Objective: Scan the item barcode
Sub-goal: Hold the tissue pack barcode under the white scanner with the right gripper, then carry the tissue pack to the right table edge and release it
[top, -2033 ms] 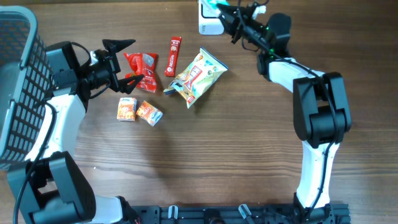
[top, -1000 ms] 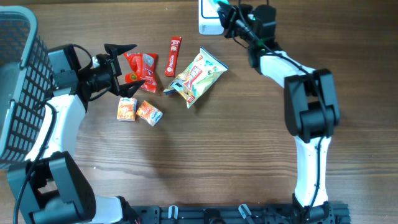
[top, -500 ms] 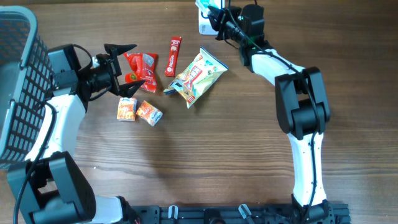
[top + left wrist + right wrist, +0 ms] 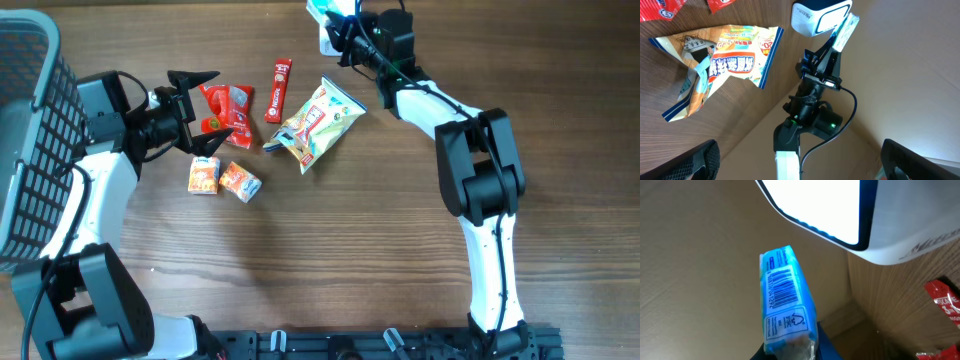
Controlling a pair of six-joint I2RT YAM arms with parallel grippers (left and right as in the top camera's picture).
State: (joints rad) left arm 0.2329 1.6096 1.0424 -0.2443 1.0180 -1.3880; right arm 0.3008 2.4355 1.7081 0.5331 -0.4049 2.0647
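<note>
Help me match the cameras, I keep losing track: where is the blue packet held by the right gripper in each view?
Overhead: blue packet at the top edge, in the right gripper, beside the white scanner.
Left wrist: upper middle, at the scanner's right edge.
Right wrist: lower centre, barcode showing, below the scanner's lit window.
Shared landmark: the scanner.

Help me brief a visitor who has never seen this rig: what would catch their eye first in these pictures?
The glowing white scanner at the far edge of the table, where the right tool holds a blue packet up to it, barcode showing. Next, the colourful snack bag mid-table among smaller red and orange packets, with the left tool open next to them.
</note>
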